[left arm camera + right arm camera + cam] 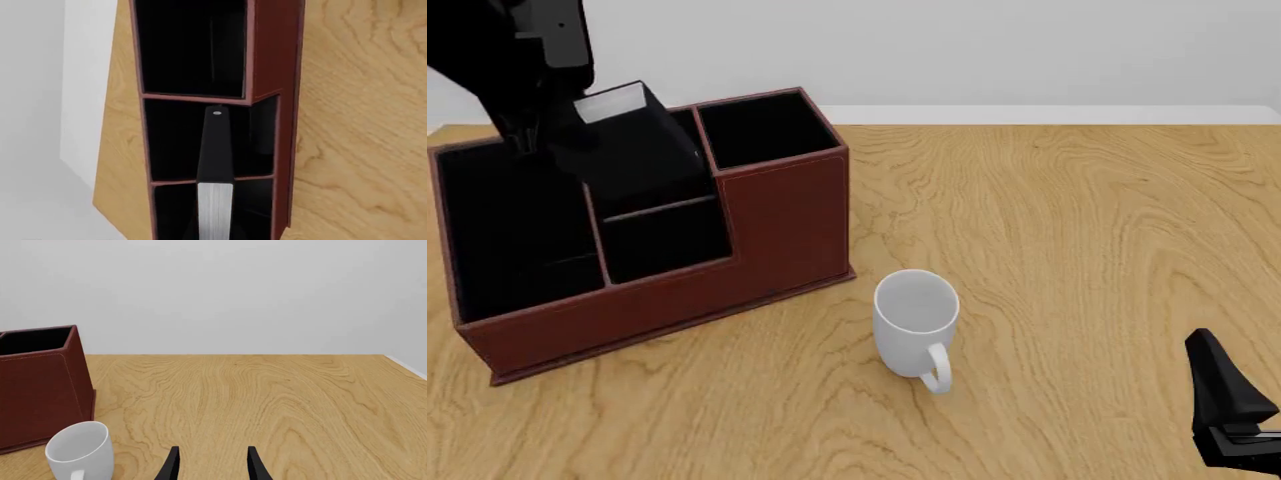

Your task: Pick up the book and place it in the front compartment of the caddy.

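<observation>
The reddish-brown caddy [787,220] stands at the table's left, its black-lined compartments open upward. The black book [630,140], white page edges up, hangs tilted over the caddy's middle compartments, with my left gripper [561,135] shut on it. In the left wrist view the book [215,150] shows edge-on above the caddy [270,45], crossing a divider; the fingers themselves are hidden. My right gripper [213,467] is open and holds nothing. It sits low at the near right [1228,410], far from the caddy [40,390].
A white mug [914,322] stands upright just in front of the caddy's right end, also seen in the right wrist view as the mug [80,450]. The wooden table [1068,230] ends at a white wall behind.
</observation>
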Motion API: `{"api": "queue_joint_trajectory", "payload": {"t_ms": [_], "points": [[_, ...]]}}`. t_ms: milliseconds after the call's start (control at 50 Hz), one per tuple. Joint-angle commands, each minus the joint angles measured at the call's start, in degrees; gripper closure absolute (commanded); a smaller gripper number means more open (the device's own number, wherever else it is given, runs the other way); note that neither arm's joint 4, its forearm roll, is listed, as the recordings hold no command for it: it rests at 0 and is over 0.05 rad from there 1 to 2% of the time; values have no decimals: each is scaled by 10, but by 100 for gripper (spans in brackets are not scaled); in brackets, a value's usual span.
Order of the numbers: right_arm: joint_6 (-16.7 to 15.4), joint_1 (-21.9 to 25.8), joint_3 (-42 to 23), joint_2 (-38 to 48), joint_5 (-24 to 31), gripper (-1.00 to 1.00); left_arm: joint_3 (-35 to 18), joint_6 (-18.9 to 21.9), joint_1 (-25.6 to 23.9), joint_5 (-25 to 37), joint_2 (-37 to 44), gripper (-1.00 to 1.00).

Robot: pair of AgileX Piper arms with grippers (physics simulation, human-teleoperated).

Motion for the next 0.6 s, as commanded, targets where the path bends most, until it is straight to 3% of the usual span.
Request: {"api": "queue_joint_trajectory", "payload": {"t_ms": [20,260,520,600], "points": [[0,0,0,0,0,-100,-22,16,16,0,22,100],[0,0,0,0,0,-100,-50,41,45,0,48,100],[0,0,0,0,0,-100,-79,25,29,0,85,100],[0,0,0,0,0,-100,-87,41,46,0,96,100]]}}
